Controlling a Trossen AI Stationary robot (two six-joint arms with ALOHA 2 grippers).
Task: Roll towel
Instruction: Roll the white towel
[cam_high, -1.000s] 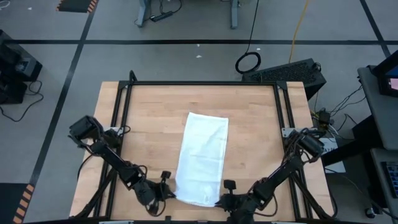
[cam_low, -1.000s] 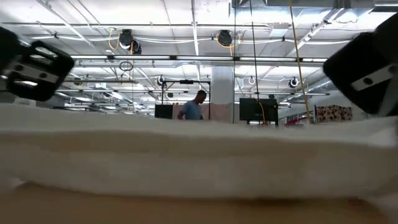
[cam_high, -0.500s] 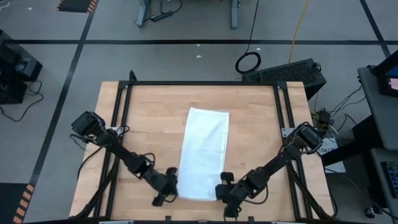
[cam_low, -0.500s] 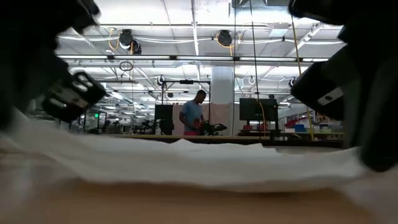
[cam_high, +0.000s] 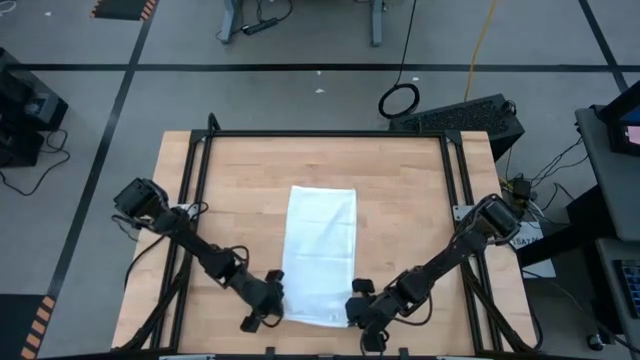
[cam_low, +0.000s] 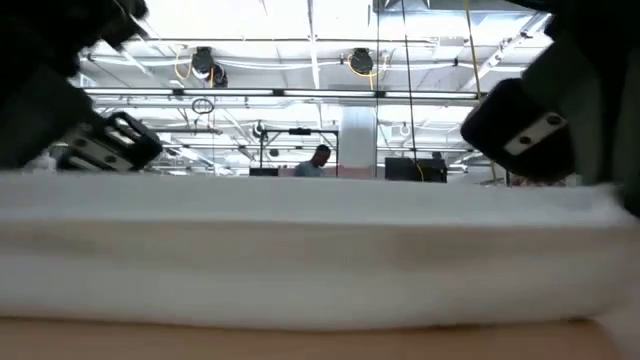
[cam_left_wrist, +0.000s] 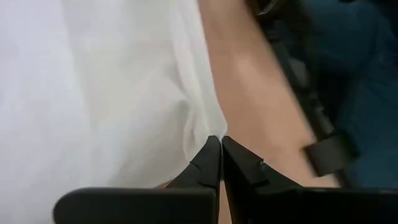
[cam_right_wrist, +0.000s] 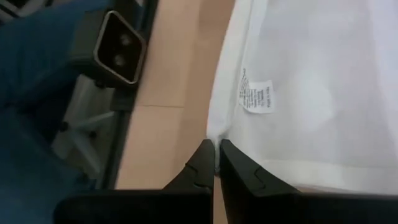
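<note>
Two grippers were down at the near edge of the worktop (cam_high: 410, 200), one on each near corner of the towel (cam_high: 320, 255). The towel lay flat as a long white rectangle along the middle of the worktop, its far short edge about three-quarters of the way up the boards and its near short edge close to the front rim. The left gripper (cam_high: 272, 303) was at the towel's near left corner, and from its wrist camera the two dark fingers (cam_left_wrist: 208, 163) were pressed tight together with a pinch of white cloth caught at their tips. The right gripper (cam_high: 356, 307) sat at the near right corner; its fingers (cam_right_wrist: 205, 163) were likewise clamped shut, nipping the hem just below a small printed label (cam_right_wrist: 255, 98) sewn to that edge. From table height the towel's near edge (cam_low: 320, 260) filled the width of the frame as a thick white band, raised off the wood, with dark gripper bodies at either end. Far behind, a person (cam_low: 318, 163) stood in the room.
</note>
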